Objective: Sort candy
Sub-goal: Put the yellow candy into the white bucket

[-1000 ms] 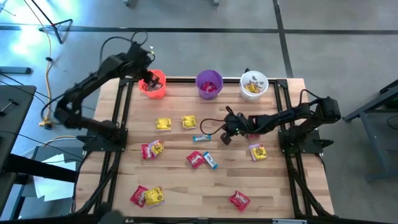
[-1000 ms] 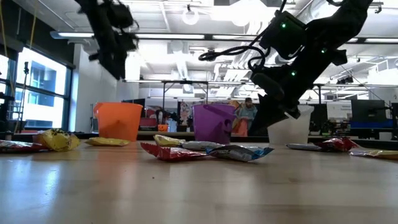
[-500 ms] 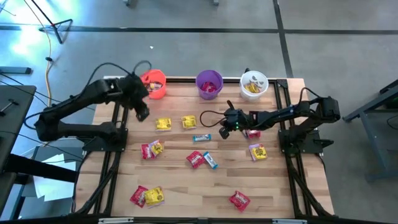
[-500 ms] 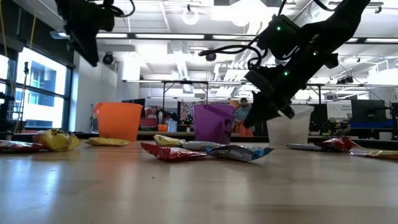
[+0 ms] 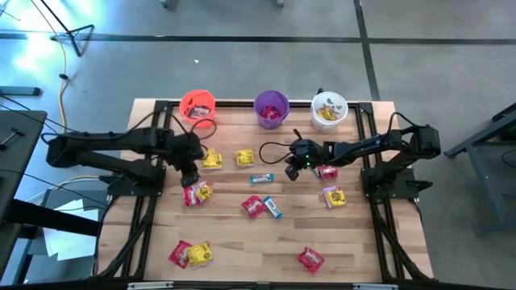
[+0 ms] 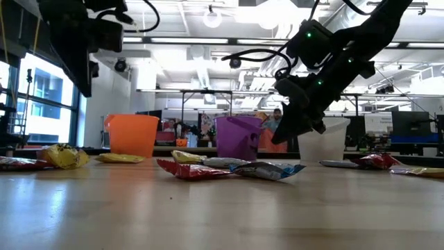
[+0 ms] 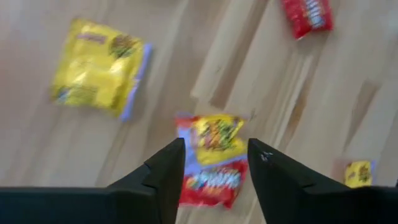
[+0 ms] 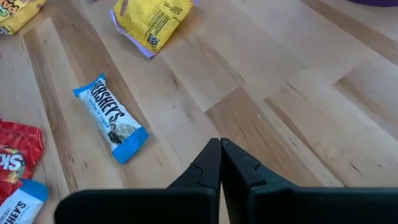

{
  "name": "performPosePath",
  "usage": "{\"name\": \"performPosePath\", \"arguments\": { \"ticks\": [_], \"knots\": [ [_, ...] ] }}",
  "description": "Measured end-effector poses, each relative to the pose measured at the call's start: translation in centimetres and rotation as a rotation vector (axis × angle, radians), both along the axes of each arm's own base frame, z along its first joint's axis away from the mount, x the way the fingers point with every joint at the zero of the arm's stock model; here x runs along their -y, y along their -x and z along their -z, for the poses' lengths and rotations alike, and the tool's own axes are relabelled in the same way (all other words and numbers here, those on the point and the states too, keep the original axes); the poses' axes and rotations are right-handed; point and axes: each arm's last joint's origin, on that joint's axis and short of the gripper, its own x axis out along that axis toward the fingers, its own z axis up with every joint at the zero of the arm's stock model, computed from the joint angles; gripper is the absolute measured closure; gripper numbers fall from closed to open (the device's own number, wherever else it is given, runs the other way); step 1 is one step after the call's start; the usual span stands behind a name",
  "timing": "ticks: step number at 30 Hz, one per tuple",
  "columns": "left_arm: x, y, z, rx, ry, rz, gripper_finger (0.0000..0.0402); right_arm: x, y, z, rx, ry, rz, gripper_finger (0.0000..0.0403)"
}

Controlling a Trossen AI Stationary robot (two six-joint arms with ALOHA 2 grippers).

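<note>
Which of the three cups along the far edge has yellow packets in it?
The white cup, at the right end of the row nearest the right arm's base. The orange-red cup and purple cup show no yellow.

Three cups [image 5: 272, 109] line the table's [image 5: 355, 242] far edge — candy [image 5: 254, 205] lies scattered before them.

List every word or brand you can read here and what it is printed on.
"HERSHEY'S": on the blue-and-white bar.
"SK", cut off by the picture's edge: on the red packet.
Print on the yellow packet: too small to read.
Print on the red and yellow packets below the left gripper: blurred, unreadable.
Cups: no text visible.
</note>
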Motion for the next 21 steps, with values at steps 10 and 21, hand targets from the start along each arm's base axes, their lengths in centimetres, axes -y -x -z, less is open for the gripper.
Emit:
{"name": "performPosePath", "arguments": {
  "ticks": [10, 21],
  "knots": [
    [2.7, -0.4, 5.0, -0.114, 0.007, 0.127, 0.0189, 0.0, 0.0, 0.0, 0.000, -0.001, -0.002, 0.0402],
    [4.8, -2.5, 7.7, -0.096, -0.152, 0.188, 0.0188, 0.0, 0.0, 0.0, -0.005, -0.003, -0.003, 0.0402]
  ]
}}
